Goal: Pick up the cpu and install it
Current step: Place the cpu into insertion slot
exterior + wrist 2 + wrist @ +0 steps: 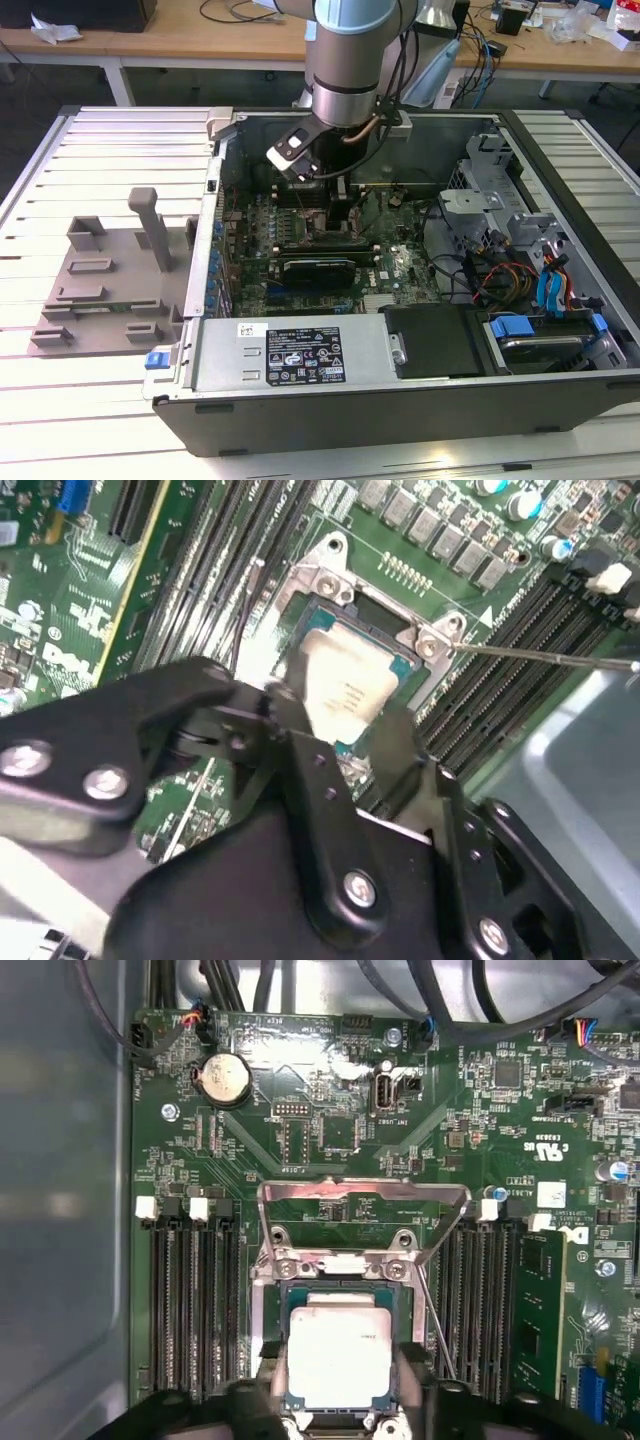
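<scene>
Black two-finger gripper [338, 1385] on the grey robot arm [345, 60] is down inside the open black desktop computer case [400, 400], over the far-middle part of the green motherboard [330, 1110]. Its fingers [412, 1375] are closing around the cpu [338, 1350], a small flat square chip w/ pale silver metal top and thin darker rim, not yet pressing its edges. Second wrist view gives the same pose: gripper [345, 720] around the cpu [352, 680]. The cpu sits at the square black socket [365, 608], between rows of long black memory slots [190, 1300] on either side. Whether it's fully seated, can't tell. Silver metal retaining frame [365, 1192] of the socket is flipped open, just beside the chip. Round silver coin battery [224, 1080] lies further along the board. Pale grey plastic tray [100, 290] w/ upright pegs rests on the white slatted table [120, 140], at the exterior view's left, just beside the case.
</scene>
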Motion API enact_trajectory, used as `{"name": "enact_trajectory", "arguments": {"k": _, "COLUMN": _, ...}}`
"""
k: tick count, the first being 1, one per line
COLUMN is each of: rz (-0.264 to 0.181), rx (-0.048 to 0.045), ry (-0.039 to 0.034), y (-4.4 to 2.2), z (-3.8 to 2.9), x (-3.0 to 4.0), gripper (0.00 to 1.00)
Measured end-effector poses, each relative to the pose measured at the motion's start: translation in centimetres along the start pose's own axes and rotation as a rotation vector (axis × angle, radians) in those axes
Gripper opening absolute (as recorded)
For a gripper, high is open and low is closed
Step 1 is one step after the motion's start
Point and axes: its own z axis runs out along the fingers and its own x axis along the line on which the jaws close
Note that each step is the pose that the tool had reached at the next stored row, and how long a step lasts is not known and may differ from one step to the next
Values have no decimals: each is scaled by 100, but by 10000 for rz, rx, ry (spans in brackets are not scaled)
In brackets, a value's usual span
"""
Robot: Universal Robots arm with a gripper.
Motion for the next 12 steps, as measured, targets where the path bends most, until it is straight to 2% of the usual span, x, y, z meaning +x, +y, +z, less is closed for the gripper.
{"name": "enact_trajectory", "arguments": {"k": 1, "rz": 2, "rx": 0, "ry": 0, "y": -1, "z": 0, "x": 0, "gripper": 47}}
{"name": "enact_trajectory", "arguments": {"k": 2, "rz": 2, "rx": 1, "ry": -1, "y": -3, "z": -1, "x": 0, "gripper": 35}}
{"name": "enact_trajectory", "arguments": {"k": 3, "rz": 2, "rx": 1, "ry": -2, "y": -5, "z": -1, "x": 0, "gripper": 29}}
{"name": "enact_trajectory", "arguments": {"k": 4, "rz": 2, "rx": 1, "ry": -2, "y": -7, "z": -1, "x": 0, "gripper": 29}}
{"name": "enact_trajectory", "arguments": {"k": 7, "rz": 1, "rx": 3, "ry": -10, "y": -9, "z": 15, "x": 0, "gripper": 11}}
{"name": "enact_trajectory", "arguments": {"k": 10, "rz": -2, "rx": 0, "ry": -10, "y": -55, "z": 31, "x": -2, "gripper": 11}}
{"name": "enact_trajectory", "arguments": {"k": 12, "rz": -5, "rx": 1, "ry": -12, "y": -62, "z": 57, "x": -4, "gripper": 11}}
